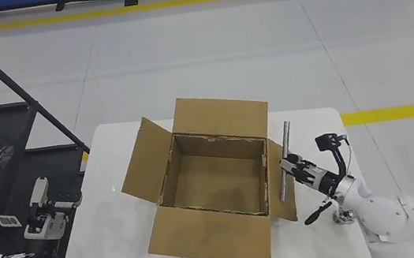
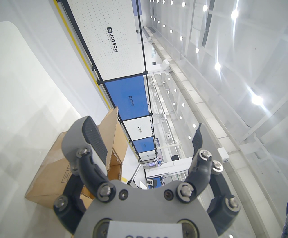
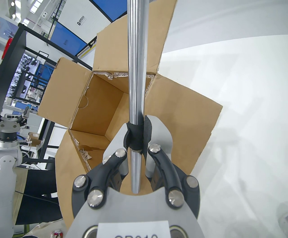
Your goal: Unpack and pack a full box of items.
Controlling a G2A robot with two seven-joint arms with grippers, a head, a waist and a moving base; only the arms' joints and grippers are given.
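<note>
An open brown cardboard box [image 1: 213,180] stands in the middle of the white table [image 1: 326,240], all its flaps spread and nothing visible on its floor. My right gripper [image 1: 289,167] is shut on a shiny metal rod [image 1: 284,161] near its middle, beside the box's right flap. In the right wrist view the metal rod [image 3: 136,67] runs up past the box [image 3: 96,106] from my right gripper [image 3: 136,135]. My left gripper [image 1: 39,194] hangs off the table's left edge. Its own view shows my left gripper [image 2: 146,144] open, nothing between its pads, with the box [image 2: 58,166] behind it.
A black metal frame [image 1: 20,99] stands left of the table, with dark floor under it. Bare tabletop lies left of the box and at the front right corner. Yellow floor lines [image 1: 400,111] run behind and to the right.
</note>
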